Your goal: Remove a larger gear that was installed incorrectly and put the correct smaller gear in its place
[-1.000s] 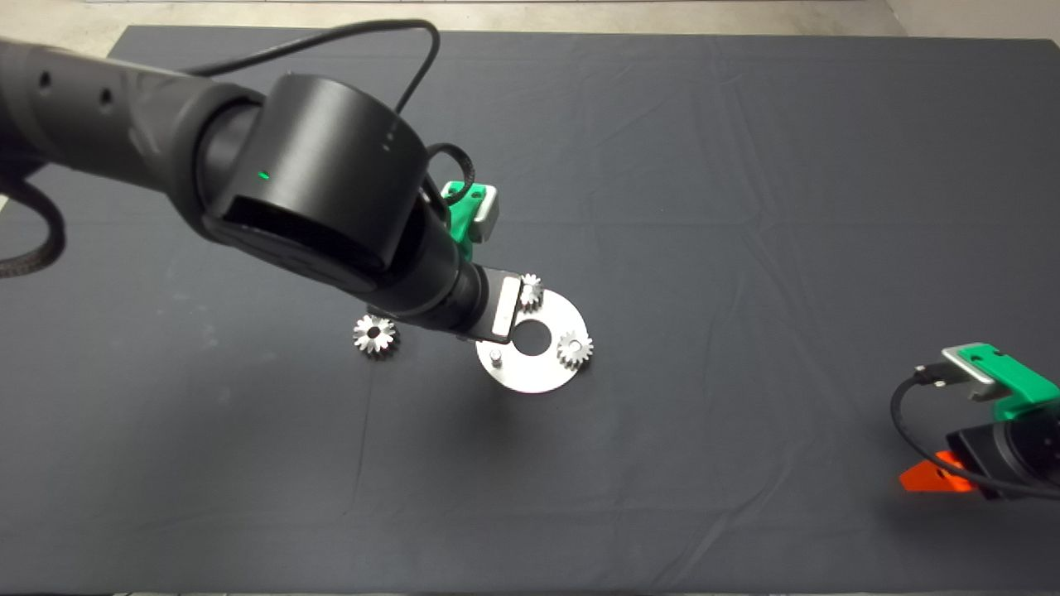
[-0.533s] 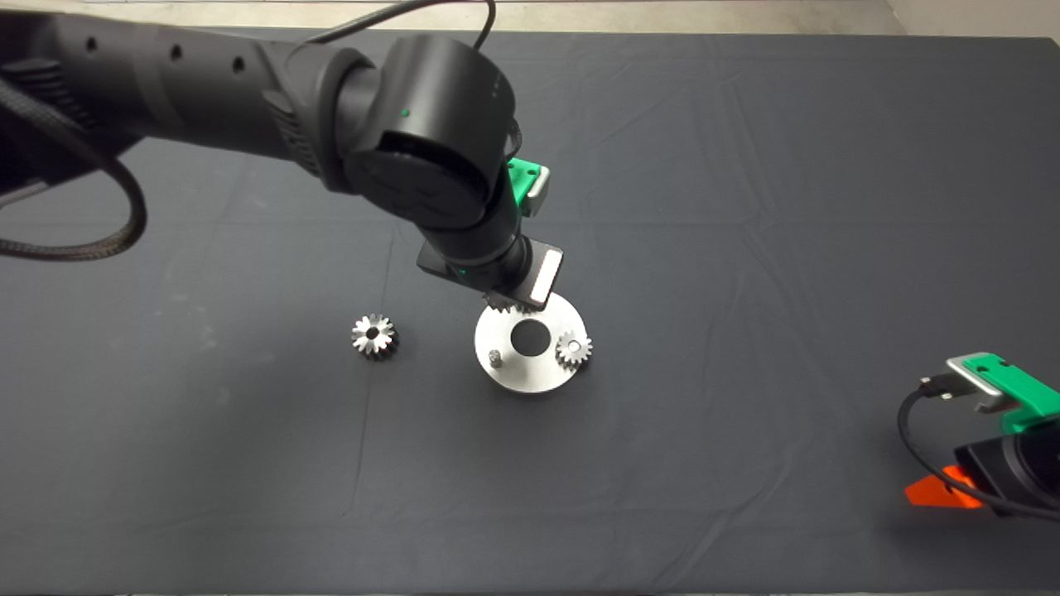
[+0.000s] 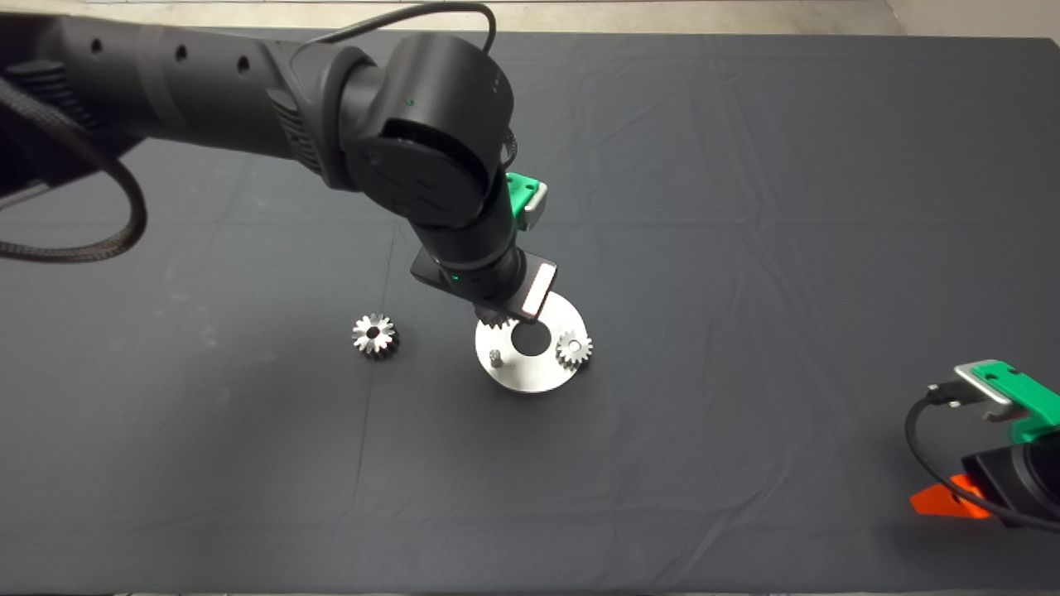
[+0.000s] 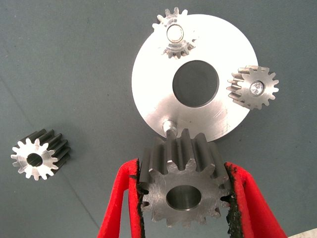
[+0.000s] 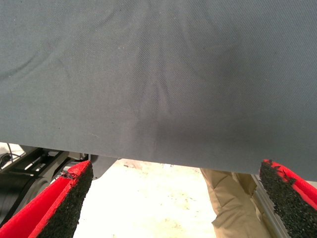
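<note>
A dark cloth mat [image 3: 745, 207] covers the surface, with pale floor showing past its far edge; near the middle lies a round steel plate [image 3: 538, 377] with a centre hole, two small gears seated on its pins [image 3: 574, 348] [image 4: 174, 33], and a third pin [image 3: 495, 358] standing bare, which I judge to be the place meant for the replacement; the left claw [image 4: 184, 198] is closed on the smaller gear [image 4: 184, 191], its two red fingers [image 4: 119, 208] pressed against opposite teeth so the bore stays clear and faces downward toward the plate, the gear hovering just beside the empty pin [image 4: 170, 125], not yet threaded on it; the larger gear [image 3: 374, 335] lies flat on the mat well apart from the plate on the left arm's side, so the removal looks done; the head view hides the held gear almost wholly under the black wrist, while the left wrist view shows grip, bore and pin together; the right claw [image 5: 173, 208] waits at the lower right edge, wide open and empty, its camera showing mat, floor, dark equipment, a metal frame and a person's trouser leg [image 5: 230, 203].
</note>
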You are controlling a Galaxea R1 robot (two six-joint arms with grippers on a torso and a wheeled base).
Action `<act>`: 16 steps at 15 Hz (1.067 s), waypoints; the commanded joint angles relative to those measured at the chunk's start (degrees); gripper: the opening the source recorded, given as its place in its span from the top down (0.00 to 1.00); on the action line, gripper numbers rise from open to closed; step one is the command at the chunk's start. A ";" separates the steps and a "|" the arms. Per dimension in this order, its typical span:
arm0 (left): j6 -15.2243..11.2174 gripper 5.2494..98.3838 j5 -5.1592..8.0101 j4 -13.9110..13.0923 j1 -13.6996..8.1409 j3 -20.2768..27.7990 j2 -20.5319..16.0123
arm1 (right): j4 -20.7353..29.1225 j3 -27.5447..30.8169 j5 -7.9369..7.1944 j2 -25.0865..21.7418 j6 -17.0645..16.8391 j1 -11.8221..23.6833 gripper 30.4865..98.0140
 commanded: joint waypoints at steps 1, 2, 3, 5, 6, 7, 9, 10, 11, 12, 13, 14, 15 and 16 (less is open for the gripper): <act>0.77 0.78 3.05 -0.64 2.31 -0.04 0.36 | -1.46 1.81 -4.32 -3.66 0.46 0.66 0.14; 0.80 0.78 3.05 -0.48 3.79 -0.13 0.42 | -1.46 1.81 -4.32 -5.12 0.37 0.66 0.14; 0.80 0.78 3.05 0.02 4.84 -0.13 0.36 | -1.55 1.81 -4.32 -6.35 0.37 0.66 0.14; 0.80 0.78 3.10 0.53 5.10 -0.04 0.10 | -1.55 1.81 -4.32 -6.88 0.34 0.66 0.14; 0.80 0.78 3.05 0.54 5.10 -0.04 -0.07 | -1.55 1.81 -4.32 -6.79 0.37 0.66 0.14; 0.80 0.78 3.05 0.54 5.10 -0.04 -0.23 | -1.55 1.81 -4.32 -6.79 0.37 0.66 0.14; 0.80 0.78 3.05 1.18 5.10 -0.04 -0.25 | -1.55 1.81 -4.24 -6.53 0.37 0.66 0.14; 0.80 0.78 3.05 1.41 5.18 -0.04 -0.25 | -1.55 1.81 -4.23 -6.53 0.37 0.66 0.14; 0.80 0.78 3.05 1.88 5.28 -0.04 -0.34 | -1.55 1.81 -4.23 -6.61 0.37 0.66 0.14; 0.80 0.78 3.11 2.67 5.36 -0.04 -0.34 | -1.55 1.81 -4.23 -6.70 0.31 0.66 0.14; 0.80 0.78 3.05 3.00 5.72 -0.04 -0.43 | -1.55 1.81 -4.23 -6.70 0.37 0.66 0.14; 0.74 0.78 3.05 3.55 6.56 -0.04 -0.69 | -1.55 1.81 -4.23 -6.79 0.37 0.66 0.14; 0.80 0.78 3.05 4.33 6.95 -0.04 -0.78 | -1.55 1.81 -4.23 -6.70 0.37 0.66 0.14; 0.80 0.78 3.05 4.67 7.12 -0.04 -0.96 | -1.55 1.81 -4.23 -6.44 0.37 0.66 0.14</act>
